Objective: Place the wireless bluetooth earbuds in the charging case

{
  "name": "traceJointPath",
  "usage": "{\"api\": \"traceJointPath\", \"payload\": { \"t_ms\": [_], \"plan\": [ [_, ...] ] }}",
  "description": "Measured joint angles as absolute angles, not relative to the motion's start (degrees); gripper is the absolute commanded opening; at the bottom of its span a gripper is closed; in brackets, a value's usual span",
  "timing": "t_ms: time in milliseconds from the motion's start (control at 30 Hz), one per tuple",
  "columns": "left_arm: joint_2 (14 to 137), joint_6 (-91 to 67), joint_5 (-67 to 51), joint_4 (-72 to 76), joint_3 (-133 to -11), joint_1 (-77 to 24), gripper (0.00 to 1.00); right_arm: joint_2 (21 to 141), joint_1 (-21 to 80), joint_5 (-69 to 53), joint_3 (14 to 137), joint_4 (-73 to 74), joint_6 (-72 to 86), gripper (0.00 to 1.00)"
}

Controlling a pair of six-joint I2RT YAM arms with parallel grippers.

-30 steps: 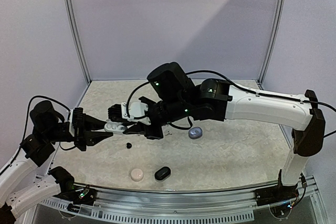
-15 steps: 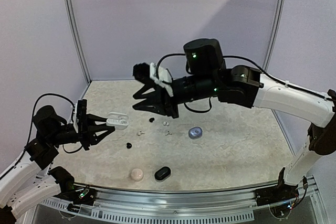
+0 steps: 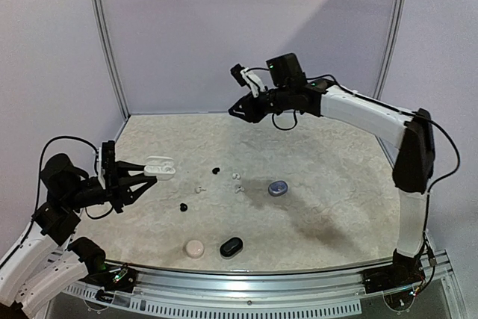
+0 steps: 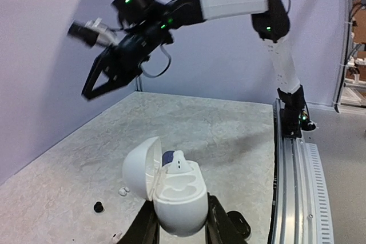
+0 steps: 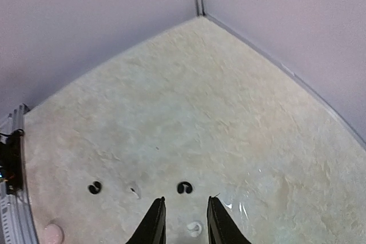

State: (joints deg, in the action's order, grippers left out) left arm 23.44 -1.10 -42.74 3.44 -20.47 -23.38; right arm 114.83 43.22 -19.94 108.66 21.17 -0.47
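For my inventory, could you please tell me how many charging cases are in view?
4: a white open case in the left gripper, a bluish case right of centre, and a pink case beside a black case at the front.

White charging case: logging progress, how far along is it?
Done: one white earbud sits in the open white plastic case; its second socket is empty. In hand: left pincer grips that case; right pincer hovers empty. Left: black and white buds lie loose on the table.
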Motion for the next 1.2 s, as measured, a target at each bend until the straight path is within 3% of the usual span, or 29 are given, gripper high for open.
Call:
{"api": "traceJointPath", "payload": {
  "t_ms": [233, 400, 733, 1200],
  "plan": [
    [22.74, 3.05, -47.42, 2.37, -20.43, -22.44, 0.0, 133.88, 42.54, -14.76, 120.97, 31.44, -3.66, 0.18],
    [22.72, 6.46, -51.88, 1.39, -19.7, -22.2, 0.0, 140.46, 42.26, -13.39, 122.74, 34.72, -5.41, 0.17],
    [22.17, 19.75, -59.57, -5.91, -19.66, -22.11, 0.0, 142.61, 41.98, -13.67, 122.85, 36.36, -7.7, 0.16],
    [22.15, 23.73, -60.58, -8.45, -19.66, -22.11, 0.0, 143.79, 40.53, -15.03, 121.62, 36.45, -7.88, 0.15]
  ]
}}
